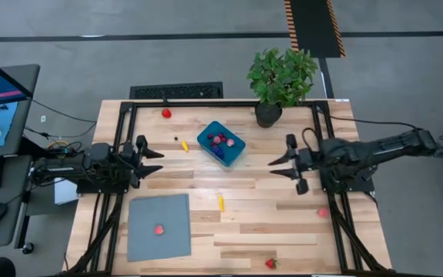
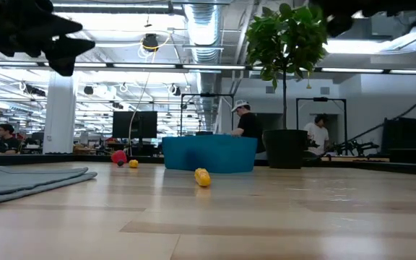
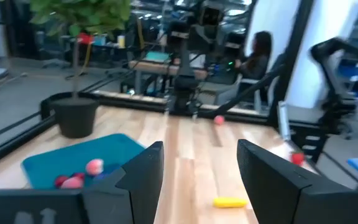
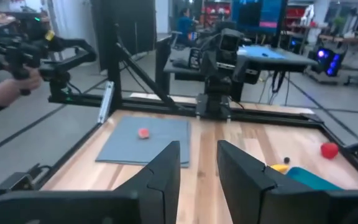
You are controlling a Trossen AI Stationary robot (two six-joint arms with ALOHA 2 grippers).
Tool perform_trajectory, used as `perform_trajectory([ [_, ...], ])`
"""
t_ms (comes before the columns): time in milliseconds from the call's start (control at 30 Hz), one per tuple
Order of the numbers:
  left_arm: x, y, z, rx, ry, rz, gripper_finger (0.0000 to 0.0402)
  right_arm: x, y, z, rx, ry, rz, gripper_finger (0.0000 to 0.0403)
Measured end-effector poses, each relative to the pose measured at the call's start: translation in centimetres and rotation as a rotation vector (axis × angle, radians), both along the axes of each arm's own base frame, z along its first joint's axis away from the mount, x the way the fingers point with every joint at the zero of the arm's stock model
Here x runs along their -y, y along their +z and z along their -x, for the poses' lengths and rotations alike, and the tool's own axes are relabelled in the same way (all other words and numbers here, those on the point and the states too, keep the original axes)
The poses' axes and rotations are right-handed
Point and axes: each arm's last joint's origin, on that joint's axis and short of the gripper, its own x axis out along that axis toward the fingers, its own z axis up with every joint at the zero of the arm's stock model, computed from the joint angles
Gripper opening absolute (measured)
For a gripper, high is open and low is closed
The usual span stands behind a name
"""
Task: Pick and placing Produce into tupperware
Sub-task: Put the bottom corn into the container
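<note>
- Left gripper: fingers spread, empty, parked at its table edge; grey sheet with a red piece beside it.
- Teal tupperware lies between both grippers, several produce pieces inside.
- Yellow piece loose between grippers.
- Right gripper: spread, empty, likely awaiting the next pick.

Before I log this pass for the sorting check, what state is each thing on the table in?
tupperware: open, no lid, upright, holding several small produce pieces.
grey sheet: flat on the table, one red piece on it.
yellow piece: loose on the wood, outside the tupperware.
potted plant: upright.
left claw: open, empty, above the table.
right claw: open, empty, above the table.
</note>
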Motion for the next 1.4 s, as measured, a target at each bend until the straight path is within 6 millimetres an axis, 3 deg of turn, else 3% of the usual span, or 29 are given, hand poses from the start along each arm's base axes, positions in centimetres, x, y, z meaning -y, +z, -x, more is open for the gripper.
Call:
perform_trajectory([
  [300,0.0,0.1,-0.5,0.000,-0.005,-0.033,0.0193,-0.1,-1.9,3.7,0.038,-0.076,0.014,0.0123],
  [567,-0.1,-0.4,-2.9,-0.078,-0.010,-0.046,0.0193,-0.1,-4.9,5.2,0.058,-0.109,0.011,0.0118],
  [700,-0.1,-0.3,-4.2,-0.062,0.001,-0.020,0.0193,-0.1,-5.2,5.4,0.038,-0.111,-0.102,0.0118],
  [967,-0.2,-2.1,-6.8,-0.170,-0.011,0.060,0.0193,-0.2,-6.4,5.1,-0.082,-0.121,-0.096,0.0119],
  [1100,-0.2,-2.4,-8.0,-0.155,-0.033,0.099,0.0193,-0.3,-6.8,4.8,-0.140,-0.155,-0.245,0.0119],
  [1400,0.1,-2.8,-11.2,-0.237,0.041,0.392,0.0193,-0.3,-6.9,4.6,-0.139,-0.139,-0.169,0.0119],
])
